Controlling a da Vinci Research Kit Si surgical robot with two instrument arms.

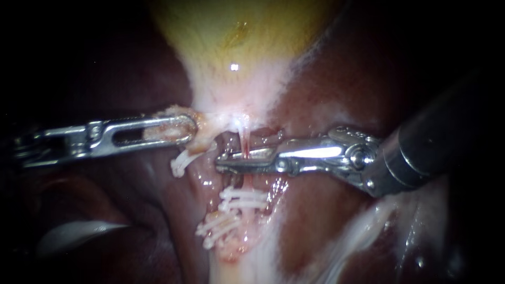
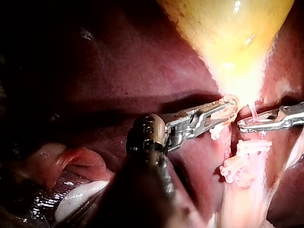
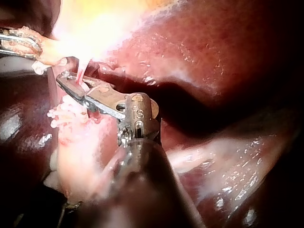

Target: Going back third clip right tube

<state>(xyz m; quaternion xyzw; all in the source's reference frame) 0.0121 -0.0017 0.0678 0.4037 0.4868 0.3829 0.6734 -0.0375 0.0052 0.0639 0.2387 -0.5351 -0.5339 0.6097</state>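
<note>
Right instrument [image 1: 231,160] at the right tube [image 1: 245,141], its claw narrowly parted around it.
The thin red tube runs upright from the gallbladder [image 1: 236,52] to crosswise white clips [image 1: 242,199]. The left instrument [image 1: 181,129] has its claw clamped on the gallbladder's neck. The left wrist view shows a pink fold [image 2: 71,161] on the glossy liver [image 1: 336,79].

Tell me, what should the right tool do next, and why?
Probably ease the right instrument straight back off the tube. Its tip lies across the tube, close to two clips, and the left instrument holds the tissue beside it.
</note>
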